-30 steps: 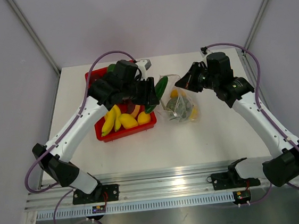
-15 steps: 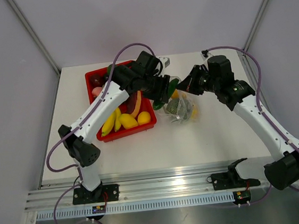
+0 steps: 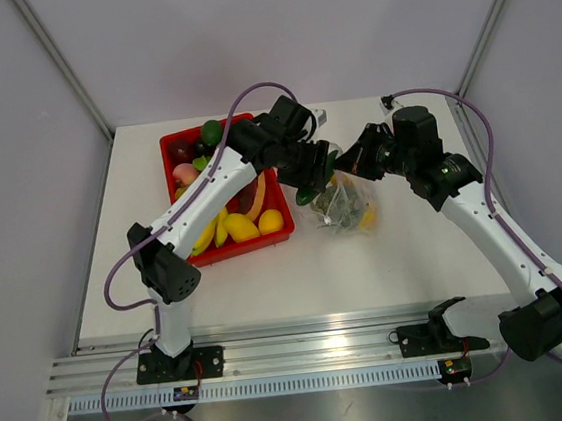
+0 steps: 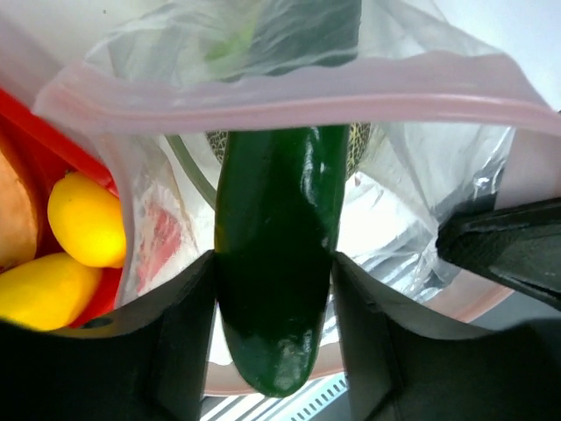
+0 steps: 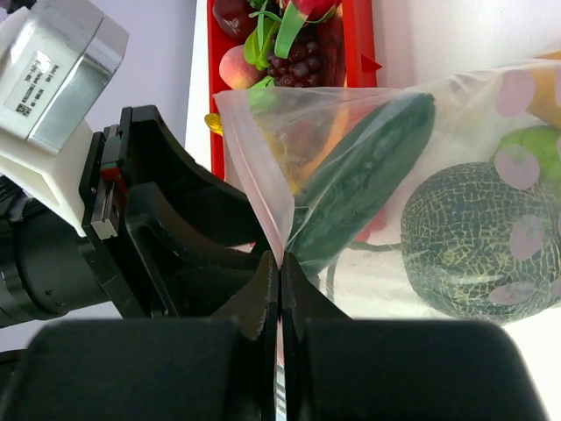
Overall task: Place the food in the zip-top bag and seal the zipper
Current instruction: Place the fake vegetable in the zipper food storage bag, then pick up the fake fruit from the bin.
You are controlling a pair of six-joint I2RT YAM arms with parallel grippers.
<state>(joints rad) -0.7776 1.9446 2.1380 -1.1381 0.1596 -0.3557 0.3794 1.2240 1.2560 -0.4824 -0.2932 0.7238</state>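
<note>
Cucumber (image 4: 276,254) in the mouth of the bag (image 4: 421,193)

The left tool (image 4: 273,303) is clamped on the dark green cucumber, with one finger on each side of its thick middle. The cucumber's far end reaches past the pink zipper (image 4: 289,98) and shows through the clear film. The right tool (image 5: 279,267) is pinched together on the bag's rim and holds the mouth up and open. A netted melon (image 5: 469,241) and a small green fruit (image 5: 536,151) lie inside the bag. The bag rests in the middle of the bench (image 3: 367,262), just right of the red tray (image 3: 235,252). The tray holds bananas (image 3: 208,233), grapes (image 5: 294,61) and a peach (image 5: 235,66).
</note>
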